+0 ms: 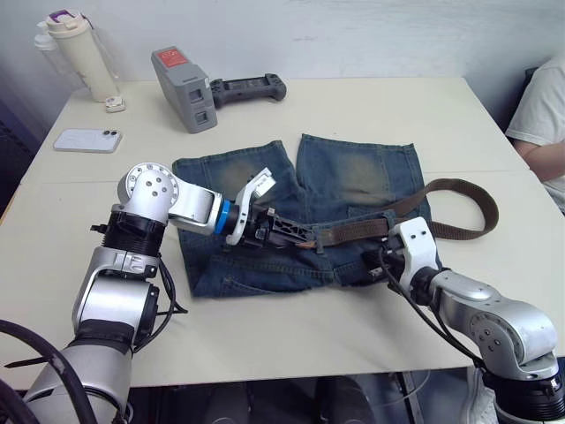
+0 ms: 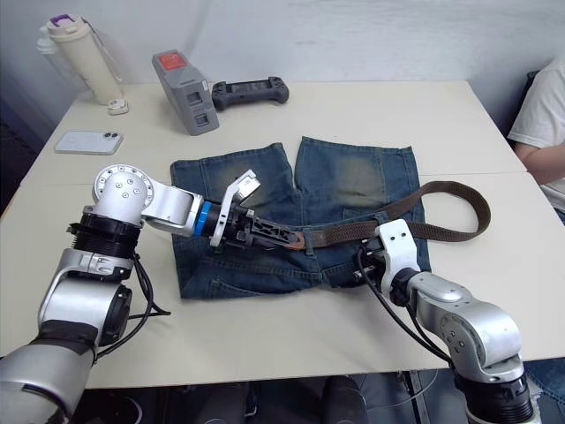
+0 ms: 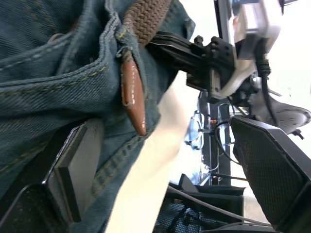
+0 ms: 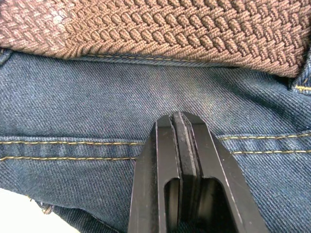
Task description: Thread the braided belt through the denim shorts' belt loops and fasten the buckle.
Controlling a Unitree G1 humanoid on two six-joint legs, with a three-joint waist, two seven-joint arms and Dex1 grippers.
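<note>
Braided belt [image 1: 371,228]: dark brown woven strap with tan leather tip [image 3: 133,94], lay along the waistband of the faded blue denim shorts [image 1: 353,177] on the pale table [image 1: 282,327], its far end looping off the robot's right side. Left gripper [image 2: 296,239]: we found its fingers spread, holding nothing, at the tip. Right gripper [image 4: 177,121]: fingers pressed together on the denim (nothing pinched). Step: threading, midway, we judged. Next: grip the tip, draw it through the following loop.
</note>
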